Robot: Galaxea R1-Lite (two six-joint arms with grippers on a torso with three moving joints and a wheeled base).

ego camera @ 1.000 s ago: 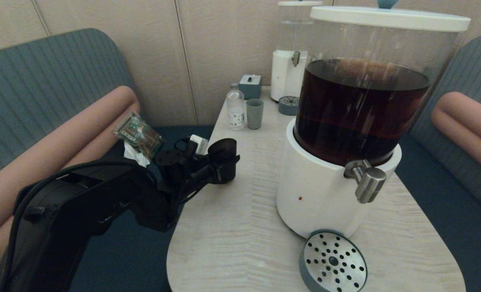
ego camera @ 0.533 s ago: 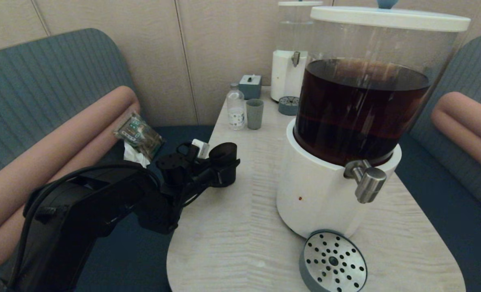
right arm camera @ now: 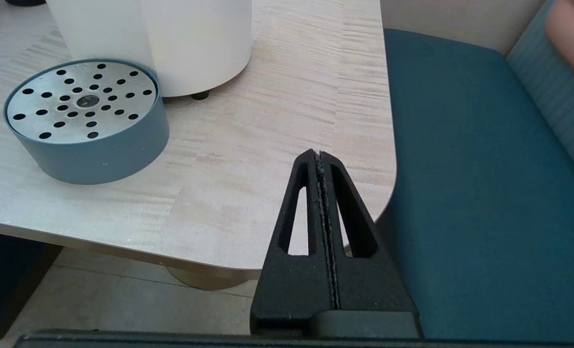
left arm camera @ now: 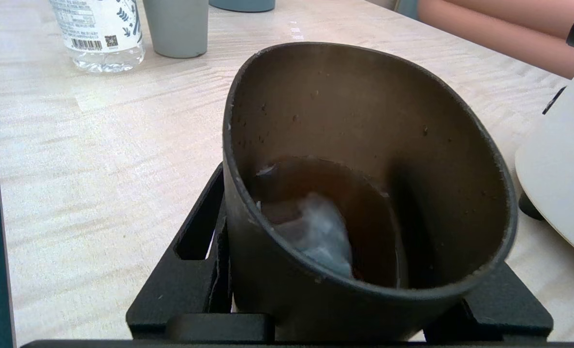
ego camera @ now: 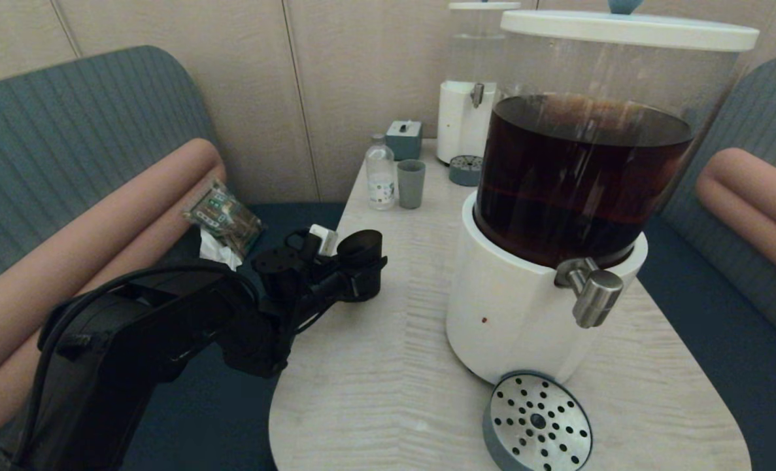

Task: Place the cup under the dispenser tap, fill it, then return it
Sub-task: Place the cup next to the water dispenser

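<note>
The black cup (ego camera: 360, 260) stands upright at the table's left edge, with my left gripper (ego camera: 365, 280) shut on its lower body. In the left wrist view the cup (left arm camera: 364, 121) fills the picture, with brown liquid in its bottom, and the left gripper (left arm camera: 349, 275) has one black finger on each side. The steel dispenser tap (ego camera: 593, 296) sticks out of the white base (ego camera: 505, 314) of the big dark-liquid dispenser, well to the right of the cup. My right gripper (right arm camera: 319, 158) is shut and empty off the table's front right corner, out of the head view.
A round perforated drip tray (ego camera: 537, 422) lies below the tap, also in the right wrist view (right arm camera: 81, 104). A water bottle (ego camera: 380, 173), a grey-green cup (ego camera: 411, 184), a small box (ego camera: 404, 139) and a smaller dispenser (ego camera: 469, 98) stand at the back. Benches flank the table.
The left gripper has come down a little with the cup in the first half second, then held still. Nothing else has moved.
</note>
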